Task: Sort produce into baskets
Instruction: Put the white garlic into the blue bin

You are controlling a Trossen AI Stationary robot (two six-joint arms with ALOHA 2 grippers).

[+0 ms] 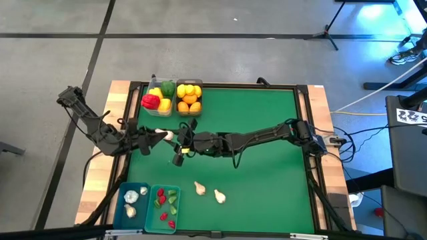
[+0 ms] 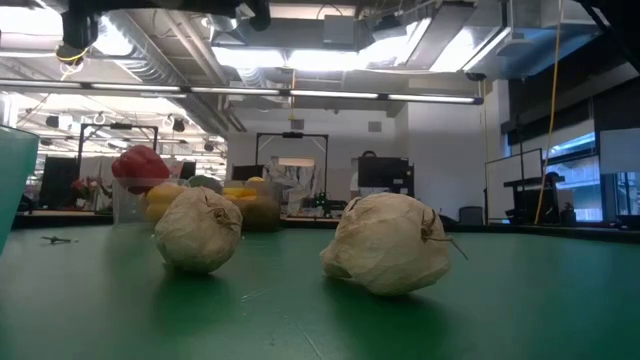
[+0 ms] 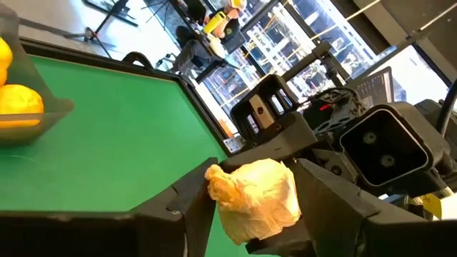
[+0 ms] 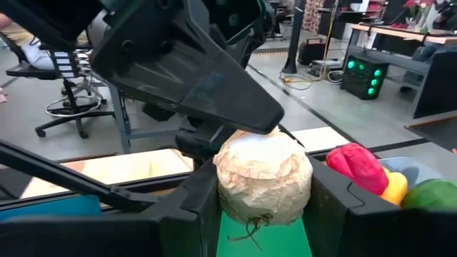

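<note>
We see both arms meeting over the left part of the desk (image 1: 267,113), their pincers crowding one garlic bulb (image 1: 168,135). The right pincer (image 4: 260,214) pinches it; the left pincer (image 3: 250,207) has its fingers on either side, though contact is hard to judge. Two garlic bulbs (image 1: 209,192) lie near the front edge, beside teal baskets (image 1: 148,207).

From above I can resolve the garlic bulb (image 1: 168,135) between both arms; my low view cuts off the teal bin (image 2: 15,185); the peppers (image 2: 140,168) look blurred.
</note>
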